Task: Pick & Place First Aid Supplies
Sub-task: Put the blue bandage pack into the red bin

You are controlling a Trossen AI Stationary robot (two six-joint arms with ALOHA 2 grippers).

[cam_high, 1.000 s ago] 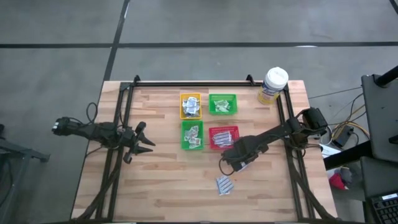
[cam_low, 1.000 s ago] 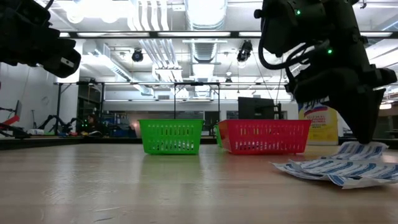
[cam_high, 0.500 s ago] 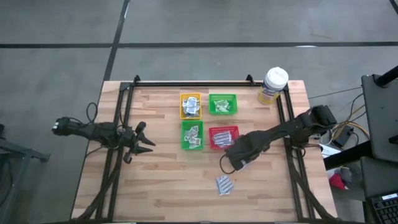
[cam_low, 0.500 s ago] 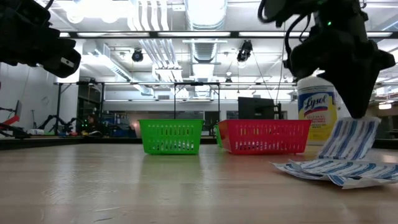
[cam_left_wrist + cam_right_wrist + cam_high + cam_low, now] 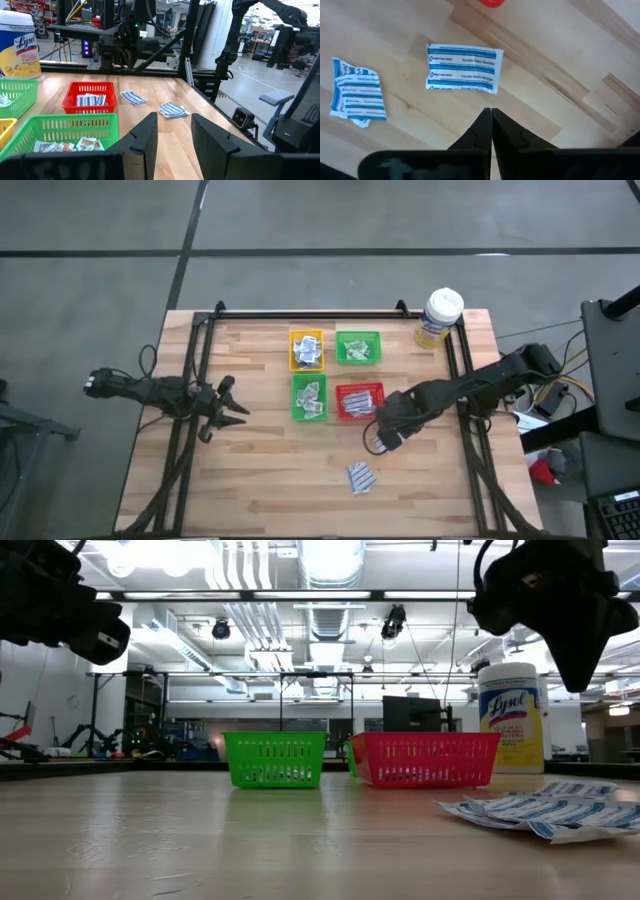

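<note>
Level view across the wooden table (image 5: 250, 840). A green tray (image 5: 275, 759) and a red tray (image 5: 425, 759) are seen standing side by side; a yellow canister (image 5: 511, 717) with white lid stands behind. Blue-and-white pads (image 5: 545, 812) lie flat at right. The right gripper (image 5: 580, 670) hangs above them, apparently empty. The left arm (image 5: 55, 600) is seen at upper left.

A grey concrete floor (image 5: 100, 240) crossed by dark seams is seen around the wooden counter (image 5: 260, 480). Overhead, white ducts (image 5: 245, 620) and strip lights (image 5: 330, 560) are noted; dark racks (image 5: 310, 700) stand behind.
</note>
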